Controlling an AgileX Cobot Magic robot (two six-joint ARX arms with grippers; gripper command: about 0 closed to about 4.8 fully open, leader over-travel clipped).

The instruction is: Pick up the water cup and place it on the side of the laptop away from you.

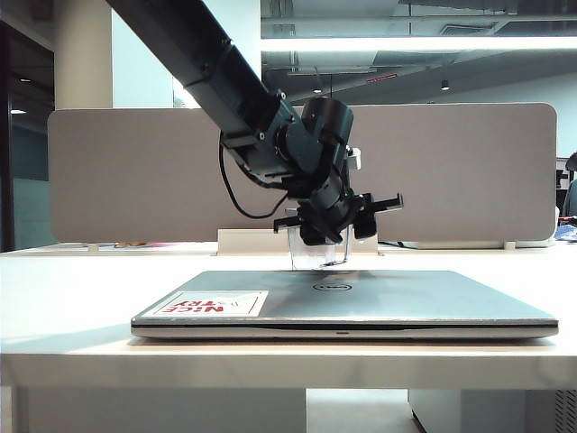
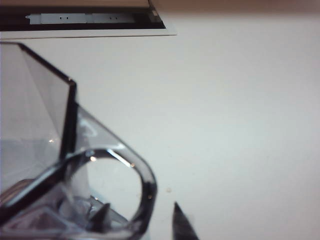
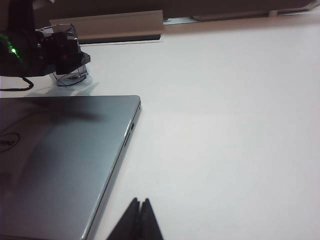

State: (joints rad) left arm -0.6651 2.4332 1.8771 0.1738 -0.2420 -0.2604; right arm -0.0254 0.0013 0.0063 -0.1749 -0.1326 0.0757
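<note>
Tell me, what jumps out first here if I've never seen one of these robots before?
A big black arm slants down from the upper left, and its left gripper stands open around a clear water cup on the white table just beyond the far edge of the laptop. The closed silver laptop fills the foreground, a red-lettered white sticker on its lid. The right gripper sits shut, low over the table beside the laptop's edge.

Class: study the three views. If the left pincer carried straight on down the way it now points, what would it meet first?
Probably the cup: the open left pincer stands around it behind the laptop. Below comes the white table. Depth is unclear.
</note>
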